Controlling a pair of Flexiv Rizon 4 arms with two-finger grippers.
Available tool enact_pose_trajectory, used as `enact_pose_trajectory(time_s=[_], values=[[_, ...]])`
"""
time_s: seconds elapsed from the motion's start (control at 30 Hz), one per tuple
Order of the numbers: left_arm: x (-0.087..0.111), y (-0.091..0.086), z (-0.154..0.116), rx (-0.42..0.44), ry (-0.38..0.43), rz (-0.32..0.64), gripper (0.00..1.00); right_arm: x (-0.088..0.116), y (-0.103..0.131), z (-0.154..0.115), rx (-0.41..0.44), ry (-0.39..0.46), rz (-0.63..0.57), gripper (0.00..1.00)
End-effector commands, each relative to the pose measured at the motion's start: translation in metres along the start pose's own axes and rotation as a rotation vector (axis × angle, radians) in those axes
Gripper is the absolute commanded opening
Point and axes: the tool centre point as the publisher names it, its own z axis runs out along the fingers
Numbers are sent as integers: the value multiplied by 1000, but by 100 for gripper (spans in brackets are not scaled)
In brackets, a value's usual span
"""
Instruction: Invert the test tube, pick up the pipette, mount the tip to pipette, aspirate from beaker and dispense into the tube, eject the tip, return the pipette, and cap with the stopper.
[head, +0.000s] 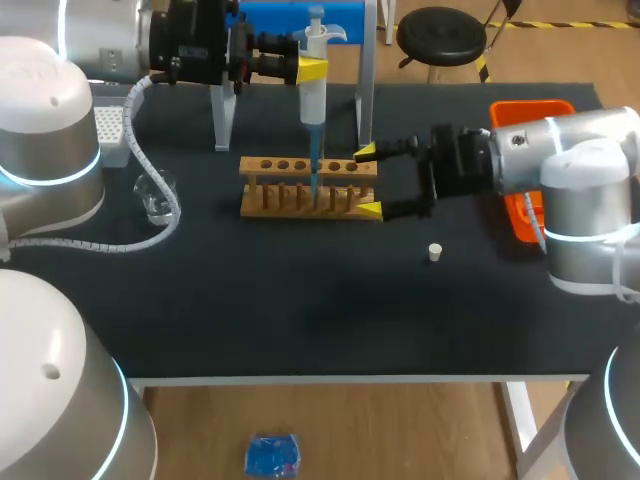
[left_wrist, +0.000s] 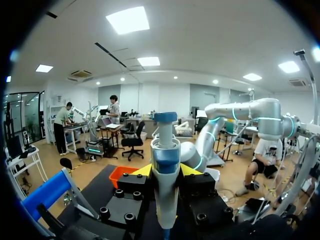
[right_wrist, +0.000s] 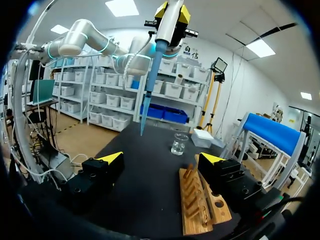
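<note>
Blue-tipped white pipette (head: 314, 100) is pinched between your left fingers (head: 312, 68); right fingers (head: 370, 209) stand wide. Probably not squirting time yet: move it left.

A table with a matte black top (head: 300, 320) is seen on white legs above a light wooden floor (head: 400, 432). Rectangular white ceiling light panels (left_wrist: 128, 20) are lit; white shelving with storage bins (right_wrist: 112, 102) is ranged along a wall.
</note>
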Motion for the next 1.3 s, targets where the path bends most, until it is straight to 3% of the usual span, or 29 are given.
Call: enact_pose_trajectory(time_s=[0.03,0.57,0.87,1.1,1.3], values=[[-1,0,-1,-1,3,0,0,3,3,1,6,-8,-1,100],[-1,0,-1,-1,3,0,0,3,3,1,6,-8,-1,100],[-10,6,-77,-76,-103,60,0,3,3,1,6,-8,-1,100],[-20,10,-131,-92,-105,154,0,3,3,1,6,-8,-1,100],[-33,32,-168,-91,-84,167,0,3,3,1,6,-8,-1,100]])
